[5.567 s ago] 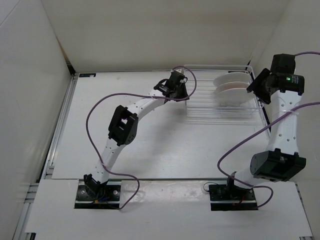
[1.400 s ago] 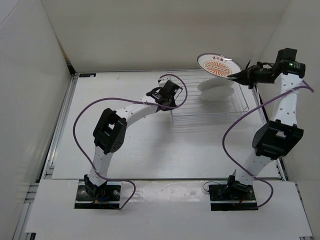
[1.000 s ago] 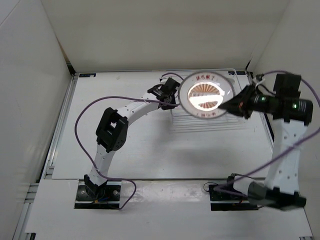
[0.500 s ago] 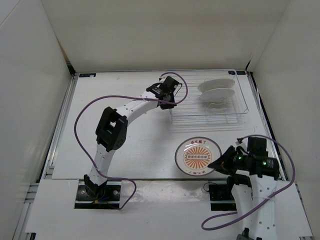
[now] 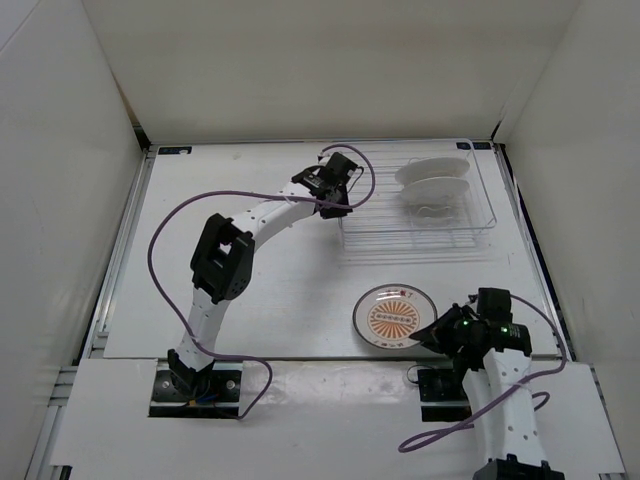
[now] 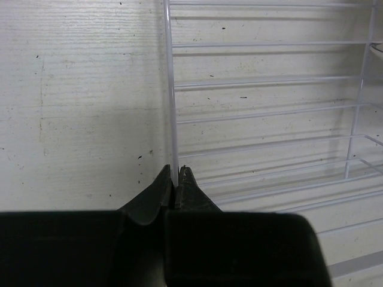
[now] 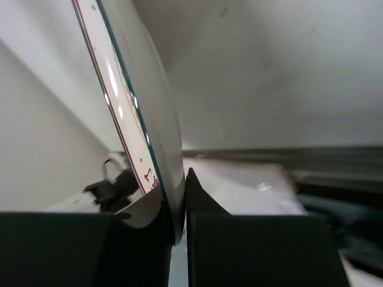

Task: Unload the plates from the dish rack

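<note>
Clamping the sunburst plate (image 5: 394, 315) outside the dish rack (image 5: 400, 236), your right gripper (image 5: 426, 337) is finishing one unload; your left gripper (image 6: 177, 179) is pinching the rack wire, two white plates (image 5: 432, 188) waiting inside.

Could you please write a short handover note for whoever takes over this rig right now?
Left gripper: jaws shut on the left edge wire of the dish rack.
Right gripper: jaws shut on the rim of the sunburst plate, low near the front of the table; contact unclear.
Done: that plate is out of the rack.
To do: release it, then unload what look like two white plates in the rack.
</note>
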`<state>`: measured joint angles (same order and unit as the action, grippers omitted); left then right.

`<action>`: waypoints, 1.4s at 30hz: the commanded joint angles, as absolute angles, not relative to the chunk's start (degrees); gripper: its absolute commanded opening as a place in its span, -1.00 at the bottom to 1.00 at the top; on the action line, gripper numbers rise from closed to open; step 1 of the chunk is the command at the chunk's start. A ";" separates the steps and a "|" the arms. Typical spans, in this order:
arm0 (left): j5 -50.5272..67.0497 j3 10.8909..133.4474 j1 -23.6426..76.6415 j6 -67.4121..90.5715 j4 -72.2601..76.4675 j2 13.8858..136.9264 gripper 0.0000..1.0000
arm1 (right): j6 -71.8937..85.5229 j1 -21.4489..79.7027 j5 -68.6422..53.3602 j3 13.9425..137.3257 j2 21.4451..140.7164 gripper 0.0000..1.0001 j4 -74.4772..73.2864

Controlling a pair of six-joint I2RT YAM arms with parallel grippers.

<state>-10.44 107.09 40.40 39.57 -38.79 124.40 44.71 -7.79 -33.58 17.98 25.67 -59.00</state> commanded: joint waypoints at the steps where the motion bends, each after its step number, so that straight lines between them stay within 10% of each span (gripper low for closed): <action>1: -3.34 106.69 40.87 37.62 -47.37 125.95 -1.00 | 40.61 -7.65 -22.51 15.21 27.24 -0.90 -57.39; 7: -3.16 108.72 40.78 36.56 -48.43 126.83 -1.00 | 37.26 -7.56 -18.72 17.31 27.77 0.62 -64.05; 9: -2.90 108.81 40.78 36.39 -48.86 127.00 -1.00 | 36.48 -7.73 -18.28 22.38 28.73 0.81 -66.70; 24: 0.88 108.81 40.25 32.34 -48.25 125.77 -1.00 | 33.75 -7.91 -8.44 73.70 52.89 0.57 -79.73; 42: 1.05 103.45 39.46 36.91 -44.48 125.16 -1.00 | 44.02 -8.52 -13.18 96.68 87.62 0.62 -69.53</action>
